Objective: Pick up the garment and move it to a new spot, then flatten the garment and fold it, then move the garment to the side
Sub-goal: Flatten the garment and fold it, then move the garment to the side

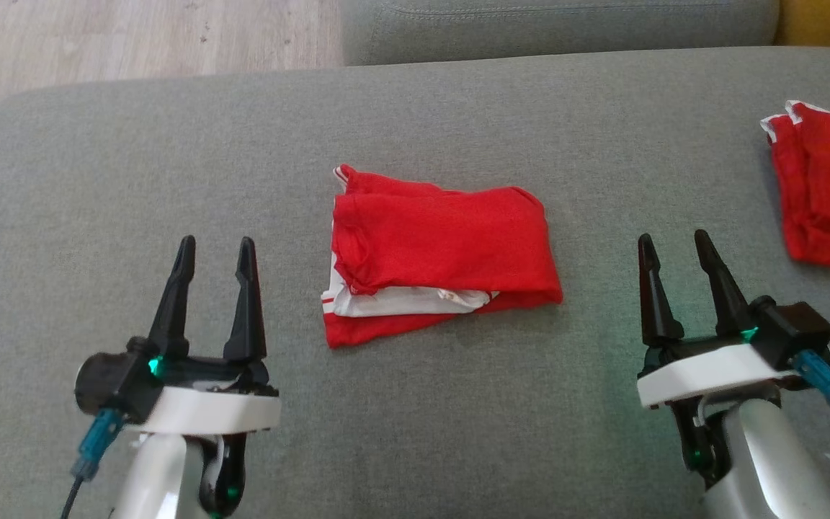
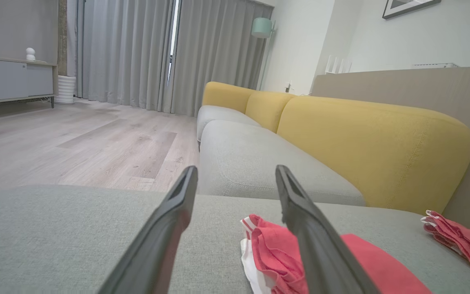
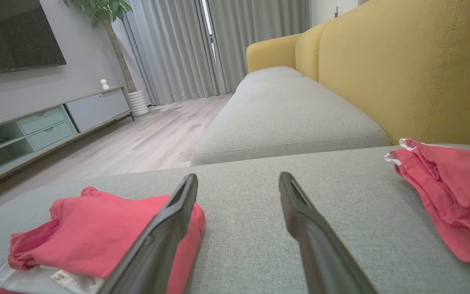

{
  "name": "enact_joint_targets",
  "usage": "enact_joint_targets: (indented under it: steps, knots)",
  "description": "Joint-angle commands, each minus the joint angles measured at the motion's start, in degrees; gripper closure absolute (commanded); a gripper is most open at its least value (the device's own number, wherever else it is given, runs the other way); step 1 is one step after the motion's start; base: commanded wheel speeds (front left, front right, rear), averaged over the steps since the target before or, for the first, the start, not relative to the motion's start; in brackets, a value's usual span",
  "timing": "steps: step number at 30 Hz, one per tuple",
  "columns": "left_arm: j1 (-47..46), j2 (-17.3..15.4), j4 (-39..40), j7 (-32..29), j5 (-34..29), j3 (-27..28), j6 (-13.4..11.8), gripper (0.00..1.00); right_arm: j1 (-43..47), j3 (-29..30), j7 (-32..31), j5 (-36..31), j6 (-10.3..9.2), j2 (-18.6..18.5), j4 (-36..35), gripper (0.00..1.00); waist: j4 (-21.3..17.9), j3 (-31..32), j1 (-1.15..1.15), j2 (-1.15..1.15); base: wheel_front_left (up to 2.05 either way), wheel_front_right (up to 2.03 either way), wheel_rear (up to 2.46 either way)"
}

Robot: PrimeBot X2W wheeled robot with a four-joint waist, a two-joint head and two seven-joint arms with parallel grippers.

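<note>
A red garment [image 1: 436, 252] with white trim lies folded in the middle of the grey sofa seat [image 1: 415, 418]. It also appears low in the left wrist view [image 2: 276, 253] and at the lower left of the right wrist view [image 3: 92, 232]. My left gripper [image 1: 215, 249] hovers open to the garment's left, apart from it, with nothing between its fingers. To the garment's right, my right gripper [image 1: 674, 244] also stands open and empty, clear of the cloth.
A second red garment [image 1: 826, 184] lies at the seat's right edge, near the yellow backrest [image 3: 402, 69]. Another grey seat cushion [image 1: 559, 29] adjoins at the far side. Wooden floor [image 1: 134, 43] lies beyond the seat's far left corner.
</note>
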State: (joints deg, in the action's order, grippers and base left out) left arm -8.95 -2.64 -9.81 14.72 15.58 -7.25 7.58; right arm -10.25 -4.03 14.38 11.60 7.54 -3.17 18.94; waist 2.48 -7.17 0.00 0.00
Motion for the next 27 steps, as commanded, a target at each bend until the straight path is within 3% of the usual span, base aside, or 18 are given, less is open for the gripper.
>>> enact_joint_targets:
  steps: [1, 13, 21, 27]
  knots:
    - [-1.18, -0.24, 1.26, 0.28, -0.26, 1.54, -0.11, 0.0, -1.98, -1.33, 0.62, -0.15, -0.05, 0.28, -2.06, 0.0, 0.33, -0.06, 0.0, 0.0, 0.0, 0.0, 0.0]
    - [-2.96, -0.24, 1.32, 0.28, 0.06, -1.89, -0.1, 0.0, -6.76, -0.39, -1.05, -1.01, -0.05, 0.29, 4.31, 0.0, 5.16, -2.52, 0.0, 0.0, 0.0, 0.0, 0.0]
    - [-4.98, -0.24, 0.78, 0.28, -0.61, -4.54, -0.09, 0.0, -11.43, 0.0, -5.52, -1.7, -0.05, 0.29, 13.95, 0.0, 9.08, -5.63, 0.0, 0.0, 0.0, 0.0, 0.0]
    - [-5.8, -0.24, 0.35, 0.28, 0.02, -5.14, -0.09, 0.0, -14.75, -3.67, -6.4, 1.52, -0.05, 0.29, 19.45, 0.0, 10.42, -6.72, 0.0, 0.0, 0.0, 0.0, 0.0]
